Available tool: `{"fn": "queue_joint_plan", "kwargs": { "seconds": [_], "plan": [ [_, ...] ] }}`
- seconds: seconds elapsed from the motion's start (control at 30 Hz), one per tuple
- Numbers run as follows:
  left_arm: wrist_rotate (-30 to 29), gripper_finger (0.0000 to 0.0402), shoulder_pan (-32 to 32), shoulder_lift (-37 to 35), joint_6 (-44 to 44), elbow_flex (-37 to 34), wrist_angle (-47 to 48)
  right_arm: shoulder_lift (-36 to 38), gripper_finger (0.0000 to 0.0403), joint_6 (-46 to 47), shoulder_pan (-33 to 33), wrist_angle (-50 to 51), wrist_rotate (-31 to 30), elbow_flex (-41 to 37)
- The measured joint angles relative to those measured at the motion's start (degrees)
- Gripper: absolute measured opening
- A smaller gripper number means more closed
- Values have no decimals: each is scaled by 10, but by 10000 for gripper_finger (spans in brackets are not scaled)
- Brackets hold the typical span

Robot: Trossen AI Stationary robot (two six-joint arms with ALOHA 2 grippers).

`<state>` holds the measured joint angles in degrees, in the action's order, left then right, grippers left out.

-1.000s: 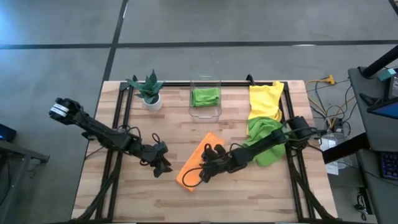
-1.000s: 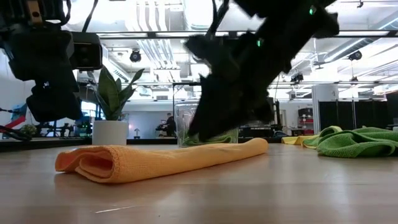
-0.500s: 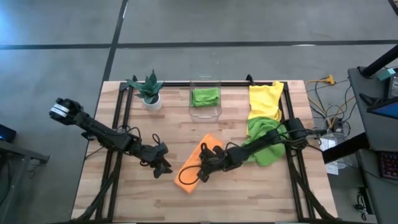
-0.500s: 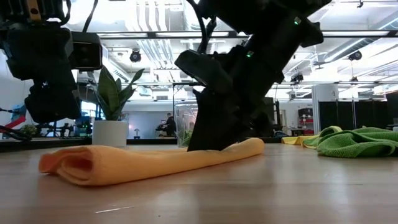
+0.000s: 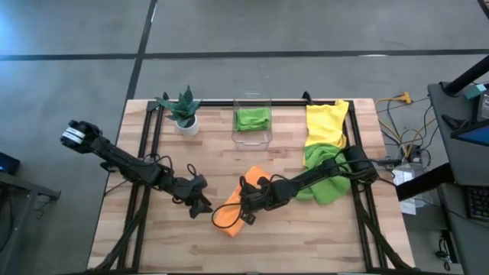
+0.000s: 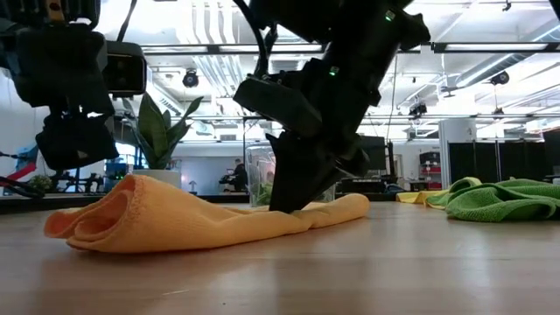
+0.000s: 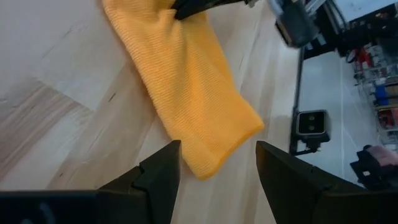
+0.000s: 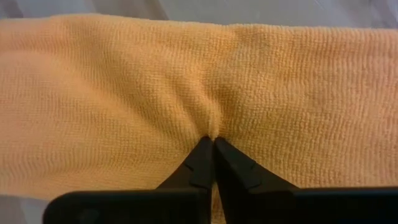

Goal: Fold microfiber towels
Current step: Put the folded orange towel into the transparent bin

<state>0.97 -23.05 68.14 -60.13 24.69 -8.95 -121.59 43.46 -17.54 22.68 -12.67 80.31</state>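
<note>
The orange towel (image 5: 229, 216) lies on the table as a folded strip, its left end bunched into a hump (image 6: 131, 210). My right gripper (image 5: 247, 208) stands on its middle, shut on the cloth (image 8: 213, 138); it also shows in the low view (image 6: 293, 197). My left gripper (image 5: 201, 202) is open and empty just left of the towel; in its wrist view (image 7: 217, 168) the towel's end (image 7: 205, 137) lies ahead of the fingers. A lime green towel (image 5: 327, 183) and a yellow towel (image 5: 326, 122) lie at the right. Another green towel (image 5: 253, 118) lies in the bin. My right gripper pinches a small pucker of the orange towel's upper surface (image 8: 213, 124) between its two fingertips, near the middle of the strip. The fingers come from above, slanting from the table's right. The towel lies on the table; how many layers are caught, I cannot tell.
A clear plastic bin (image 5: 253, 137) stands at the far middle and a small potted plant (image 5: 184, 113) at the far left. Black frame rails (image 5: 149, 145) run along both sides of the table. Bare wood lies toward the near edge.
My right gripper has come down and shut on the orange towel. The towel has slid left, and its left end has bunched up from a flat roll into a raised hump. My left gripper has kept still.
</note>
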Motion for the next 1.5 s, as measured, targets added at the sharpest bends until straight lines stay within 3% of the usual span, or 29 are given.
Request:
{"fn": "queue_joint_plan", "kwargs": {
  "seconds": [0.3, 0.6, 0.83, 1.07, 1.33, 1.5],
  "plan": [
    [0, 191, 0, 0, -10, 0, -3, 4, 20, 19, -2, 25, 7, 1],
    [-1, 191, 0, 0, -11, 0, -15, 5, 114, 20, -2, 19, 21, 2],
    [-2, 191, 0, 0, -20, 0, -15, 17, 162, 19, -6, 61, -19, 15],
    [-3, 191, 0, 0, -23, 1, -16, 52, 173, 19, -10, 88, -73, 18],
    [-14, 191, 0, 0, -21, 1, -25, 18, 176, 21, -3, 69, -52, -10],
    [-15, 191, 0, 0, -23, 0, -26, 0, 180, 13, 3, 43, -8, -12]
  ]
}}
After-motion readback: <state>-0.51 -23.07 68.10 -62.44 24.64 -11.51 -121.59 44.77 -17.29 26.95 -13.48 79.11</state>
